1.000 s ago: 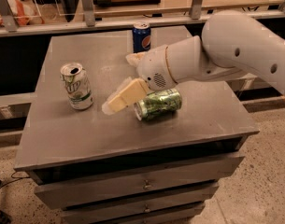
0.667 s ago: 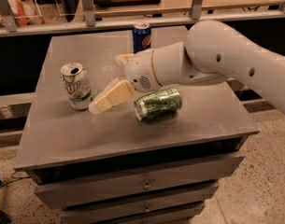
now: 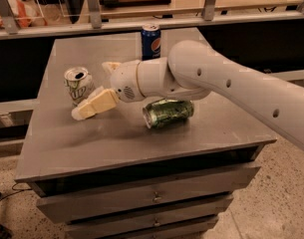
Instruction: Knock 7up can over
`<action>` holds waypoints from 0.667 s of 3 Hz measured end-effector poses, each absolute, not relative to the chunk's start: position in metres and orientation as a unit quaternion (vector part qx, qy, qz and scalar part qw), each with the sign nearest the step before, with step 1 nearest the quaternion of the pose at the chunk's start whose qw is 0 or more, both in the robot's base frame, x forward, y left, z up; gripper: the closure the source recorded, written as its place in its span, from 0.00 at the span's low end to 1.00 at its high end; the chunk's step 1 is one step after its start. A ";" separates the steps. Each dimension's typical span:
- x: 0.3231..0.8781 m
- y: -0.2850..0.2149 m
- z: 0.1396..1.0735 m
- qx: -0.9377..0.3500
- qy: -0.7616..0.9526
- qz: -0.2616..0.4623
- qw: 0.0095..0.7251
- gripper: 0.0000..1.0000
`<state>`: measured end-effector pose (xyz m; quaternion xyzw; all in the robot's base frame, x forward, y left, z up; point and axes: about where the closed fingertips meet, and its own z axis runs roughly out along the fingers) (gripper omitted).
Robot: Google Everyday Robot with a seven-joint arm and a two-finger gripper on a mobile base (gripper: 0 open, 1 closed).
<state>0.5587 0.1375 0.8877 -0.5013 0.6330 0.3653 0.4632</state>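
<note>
Your grey tabletop (image 3: 116, 143) sits over drawers (image 3: 151, 198) on a speckled floor (image 3: 276, 203). The 7up can (image 3: 76, 85) stands upright at its left. The pincer (image 3: 93, 104) is just right of the can; it is wide open.

The blue can (image 3: 151, 42) standing at the back of the table carries the round Pepsi logo and the brand's white lettering down its side. The white 7up can (image 3: 76, 84) at the left shows green lettering, only partly legible from this angle. The green can (image 3: 168, 113) lying on its side has a busy pattern with no readable words. The gripper (image 3: 94, 103) bears no markings and sits low, just in front of the 7up can.
</note>
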 end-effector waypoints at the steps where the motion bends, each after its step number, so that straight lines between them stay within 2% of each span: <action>1: 0.572 0.160 0.881 -0.493 0.623 0.378 0.475 0.00; 2: 0.580 0.178 0.878 -0.489 0.613 0.390 0.483 0.00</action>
